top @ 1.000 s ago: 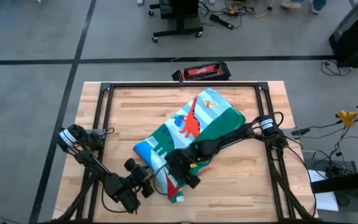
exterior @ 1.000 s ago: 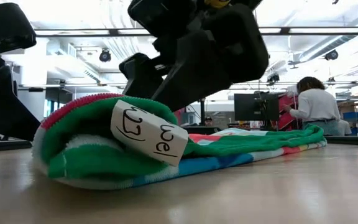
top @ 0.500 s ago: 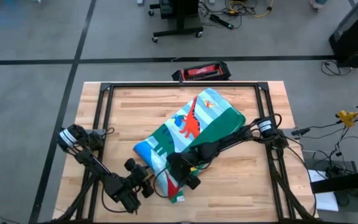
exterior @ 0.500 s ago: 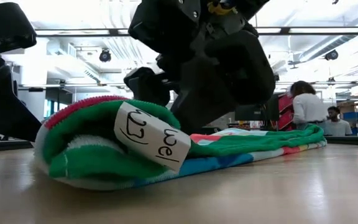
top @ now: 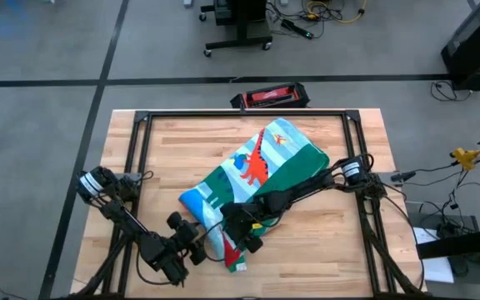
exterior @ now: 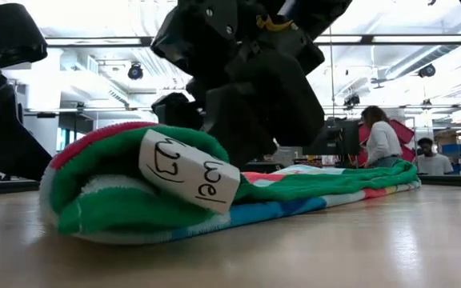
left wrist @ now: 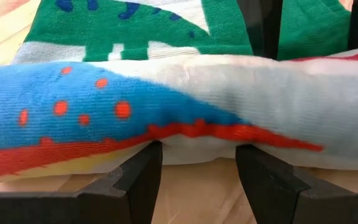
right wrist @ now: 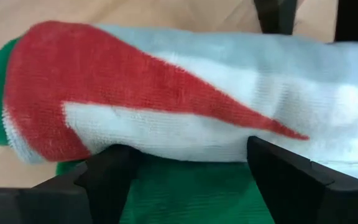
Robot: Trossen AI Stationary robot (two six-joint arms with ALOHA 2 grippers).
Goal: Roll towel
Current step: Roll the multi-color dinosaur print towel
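Both tools stand with fingers apart at the rolled near end of the towel (top: 252,179), right tool (top: 242,236) above, left tool (top: 192,240) at its nine o'clock; the cloth, lying mid-tabletop (top: 198,142), looks soft, light and floppy, best gripped along the roll.

The large soft cloth towel with green border and dinosaur print (top: 261,171) lies slantwise across the middle of the pale wooden slatted table (top: 190,137), its far end toward the right rear, its rolled end (exterior: 126,188) toward the front edge. A white paper tag (exterior: 189,170) sits on that roll. The right gripper (top: 244,236) stands on the towel at the rolled end; the left gripper (top: 197,243) is just left of it, fingers (left wrist: 138,180) against the roll. Behind the table, on the floor, lies a flat black and red case (top: 270,96). A seated person (exterior: 380,144) is well beyond.
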